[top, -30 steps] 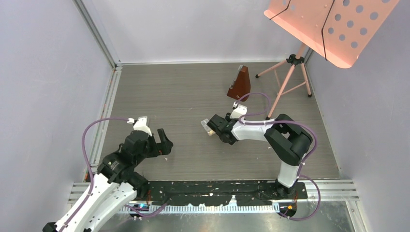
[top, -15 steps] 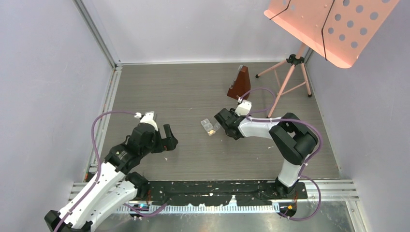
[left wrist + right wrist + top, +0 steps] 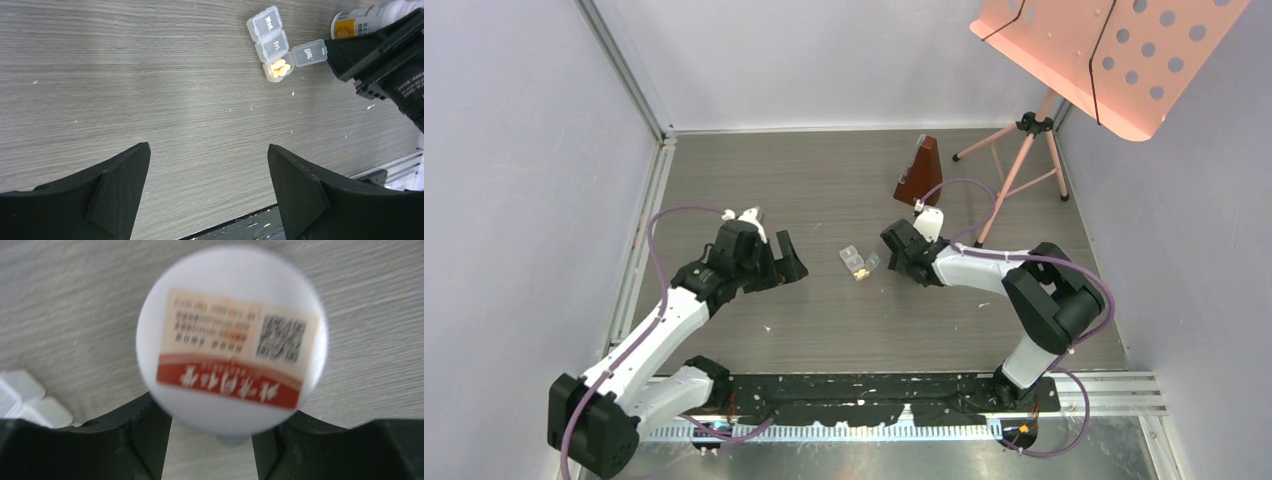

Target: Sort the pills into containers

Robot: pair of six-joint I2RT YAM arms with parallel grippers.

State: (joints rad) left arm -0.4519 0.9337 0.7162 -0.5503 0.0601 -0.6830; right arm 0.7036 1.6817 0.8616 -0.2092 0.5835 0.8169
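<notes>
The box (image 3: 270,37) lies on the bench (image 3: 125,75) between the arms. Two of its lids are shut and the end compartment's lid is flipped open. The pills (image 3: 279,67) sit in that open compartment. The left fingers (image 3: 117,187) stand wide apart with nothing between them, over bare bench left of the box and clear of it. The right fingers (image 3: 142,440) are closing around the white bottle (image 3: 232,340) just right of the box.
</notes>
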